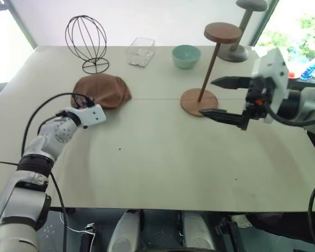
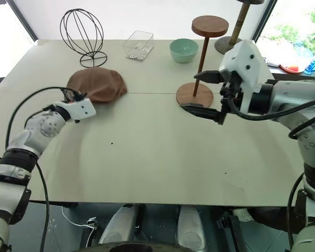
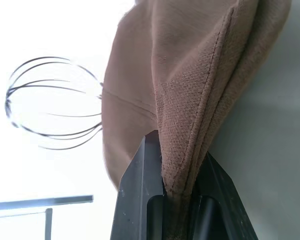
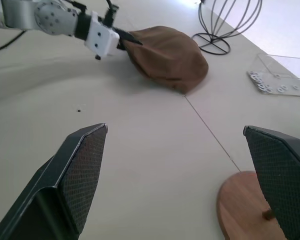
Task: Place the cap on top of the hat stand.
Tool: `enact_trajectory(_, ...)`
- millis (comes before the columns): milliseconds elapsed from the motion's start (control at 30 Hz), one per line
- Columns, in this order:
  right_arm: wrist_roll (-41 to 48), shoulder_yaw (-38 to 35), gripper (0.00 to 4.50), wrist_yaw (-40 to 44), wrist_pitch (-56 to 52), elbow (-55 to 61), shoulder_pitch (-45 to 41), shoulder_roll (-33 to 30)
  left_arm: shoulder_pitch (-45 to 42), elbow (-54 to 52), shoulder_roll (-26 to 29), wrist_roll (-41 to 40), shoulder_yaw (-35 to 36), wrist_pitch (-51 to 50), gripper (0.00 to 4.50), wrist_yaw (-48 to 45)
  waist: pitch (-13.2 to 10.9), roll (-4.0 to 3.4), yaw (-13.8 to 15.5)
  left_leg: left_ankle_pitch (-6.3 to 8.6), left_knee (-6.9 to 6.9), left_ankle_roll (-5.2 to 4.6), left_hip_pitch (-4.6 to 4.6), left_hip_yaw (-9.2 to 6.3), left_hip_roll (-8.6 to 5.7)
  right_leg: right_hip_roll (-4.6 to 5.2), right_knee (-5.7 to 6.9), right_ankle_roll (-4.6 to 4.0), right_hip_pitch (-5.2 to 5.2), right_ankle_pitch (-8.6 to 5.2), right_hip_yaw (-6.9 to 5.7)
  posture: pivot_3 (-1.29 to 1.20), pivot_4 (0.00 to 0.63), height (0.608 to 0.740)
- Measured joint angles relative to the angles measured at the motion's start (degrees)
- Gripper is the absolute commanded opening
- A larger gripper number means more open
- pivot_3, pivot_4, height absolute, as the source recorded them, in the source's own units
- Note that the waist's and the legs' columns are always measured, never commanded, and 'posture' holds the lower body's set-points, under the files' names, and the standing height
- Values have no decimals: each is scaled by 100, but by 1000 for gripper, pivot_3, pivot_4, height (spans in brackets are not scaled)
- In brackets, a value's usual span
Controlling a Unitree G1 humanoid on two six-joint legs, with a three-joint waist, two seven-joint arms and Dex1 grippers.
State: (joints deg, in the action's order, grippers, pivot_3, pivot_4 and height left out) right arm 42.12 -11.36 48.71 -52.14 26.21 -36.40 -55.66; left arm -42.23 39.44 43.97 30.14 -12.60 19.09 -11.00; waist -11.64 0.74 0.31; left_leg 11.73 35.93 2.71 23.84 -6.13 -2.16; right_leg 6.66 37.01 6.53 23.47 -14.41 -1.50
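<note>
left gripper (image 3: 177, 192) is clamped on the soft brown fabric cap's (image 1: 104, 89) edge; right gripper (image 1: 220, 98) gapes apart, beside the brown wooden hat stand (image 1: 209, 65).

Big cream desk (image 1: 157, 168) with a thin seam across the middle, white wall at 12 o'clock, bright windows at 10 and 2 o'clock with greenery (image 1: 312, 23) outside.

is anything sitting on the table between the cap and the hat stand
Nothing visible. The table between the cap and the hat stand is bare. The right gripper, fingers open, hovers beside the stand's base, not in the path.
</note>
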Motion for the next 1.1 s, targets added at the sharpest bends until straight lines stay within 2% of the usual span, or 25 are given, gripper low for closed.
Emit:
enact_trajectory(100, 73, -265, 4500, -1, -25, -153, 7, -167, -709, -335, 113, -209, 217, 16, 38, -172, 0, 0, 50, -1, 25, 2, 48, -7, -1, 1, -1, 9, 22, 5, -12, 0, 150, 740)
enact_trajectory(233, 78, -563, 4500, -21, -40, -357, 55, -352, -1798, -675, 10, -511, 399, 67, 38, -399, 0, 1, 47, -3, 27, 4, 61, 1, -11, 12, -34, 35, 15, 19, -11, 0, 150, 740)
enact_trajectory(433, -196, -958, 4500, -86, 131, -797, 281, -698, -3296, -679, -1038, -845, 292, 475, 38, -707, 0, 1, 36, -1, 22, 0, 65, 12, -15, 15, -88, 62, -5, 36, -7, 0, 150, 740)
enact_trajectory(633, -292, -1533, 4500, -112, 170, -1126, 381, -920, -3495, -441, -1989, -941, -85, 934, 38, -929, -1, -2, -32, 0, 17, -4, 61, 15, -10, 12, -81, 62, 1, 37, -5, 0, 150, 740)
enact_trajectory(900, -80, -2106, 4500, -276, -92, -1064, 443, -961, -3680, -63, -2413, -767, -321, 1433, 38, -840, -1, -4, -85, 0, 23, -4, 61, 15, -11, 13, -81, 62, -4, 37, -2, 0, 150, 740)
enact_trajectory(1100, 116, -2113, 4500, -463, -140, -879, 443, -953, -3634, 152, -2643, -224, -743, 1642, 38, -538, -1, -5, -92, 0, 23, -4, 60, 15, -12, 13, -81, 62, -4, 37, -1, 0, 150, 740)
